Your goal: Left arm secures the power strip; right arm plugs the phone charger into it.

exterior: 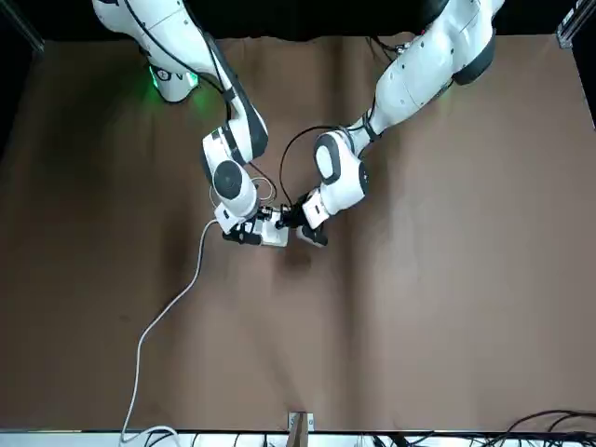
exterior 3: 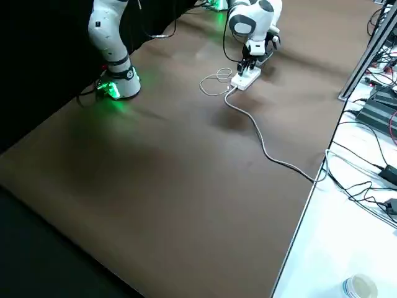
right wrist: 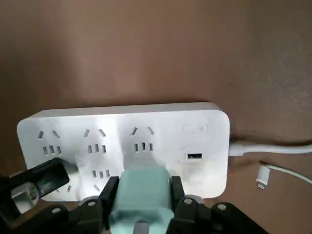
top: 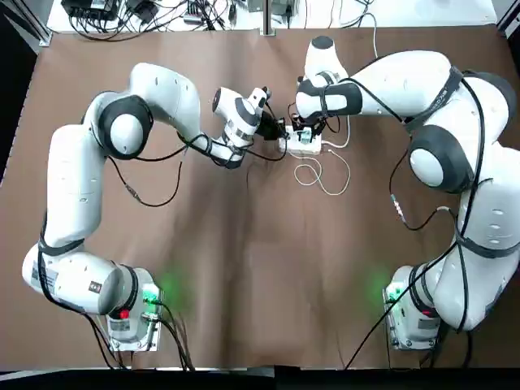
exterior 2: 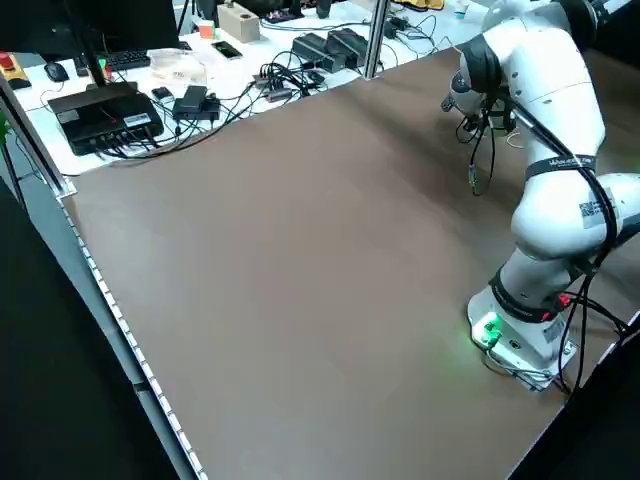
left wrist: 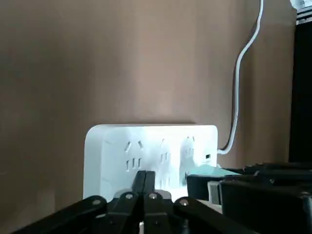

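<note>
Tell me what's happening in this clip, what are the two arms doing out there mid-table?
The left arm's gripper, fingers together, presses on the end of the white rounded rectangular power strip away from its cord, steadying it on the brown table. The right arm's gripper is shut on the small teal-green phone charger cube, holding it over the strip's sockets. Whether it is seated yet cannot be told. The strip's thick white cord trails off across the table.
</note>
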Robot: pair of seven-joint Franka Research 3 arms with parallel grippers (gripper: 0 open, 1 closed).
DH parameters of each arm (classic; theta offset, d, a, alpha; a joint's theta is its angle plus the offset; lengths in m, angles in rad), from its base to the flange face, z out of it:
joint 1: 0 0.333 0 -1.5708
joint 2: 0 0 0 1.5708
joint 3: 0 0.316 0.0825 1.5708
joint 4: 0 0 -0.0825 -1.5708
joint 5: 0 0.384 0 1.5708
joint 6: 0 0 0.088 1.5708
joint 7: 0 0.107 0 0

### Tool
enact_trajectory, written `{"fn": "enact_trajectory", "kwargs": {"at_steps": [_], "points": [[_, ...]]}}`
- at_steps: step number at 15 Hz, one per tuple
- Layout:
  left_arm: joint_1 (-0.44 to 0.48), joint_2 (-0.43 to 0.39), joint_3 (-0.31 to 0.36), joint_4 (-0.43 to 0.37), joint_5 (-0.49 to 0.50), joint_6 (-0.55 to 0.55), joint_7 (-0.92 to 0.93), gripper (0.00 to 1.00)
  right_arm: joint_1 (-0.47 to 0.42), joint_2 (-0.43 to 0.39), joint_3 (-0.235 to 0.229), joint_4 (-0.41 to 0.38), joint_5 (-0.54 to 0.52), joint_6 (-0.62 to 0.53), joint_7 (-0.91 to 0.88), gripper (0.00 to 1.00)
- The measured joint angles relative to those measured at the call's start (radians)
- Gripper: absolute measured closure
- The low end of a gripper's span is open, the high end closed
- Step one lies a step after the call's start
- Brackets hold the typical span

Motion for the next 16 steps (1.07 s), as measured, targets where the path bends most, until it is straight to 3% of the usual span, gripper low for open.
{"fn": "enact_trajectory", "kwargs": {"at_steps": [16], "points": [[0.001, 0.001, 0.000, 0.000, 0.000, -0.002, 0.000, 0.99, -0.001, 0.037, -0.001, 0.034, 0.001, -0.020, 0.000, 0.52]]}}
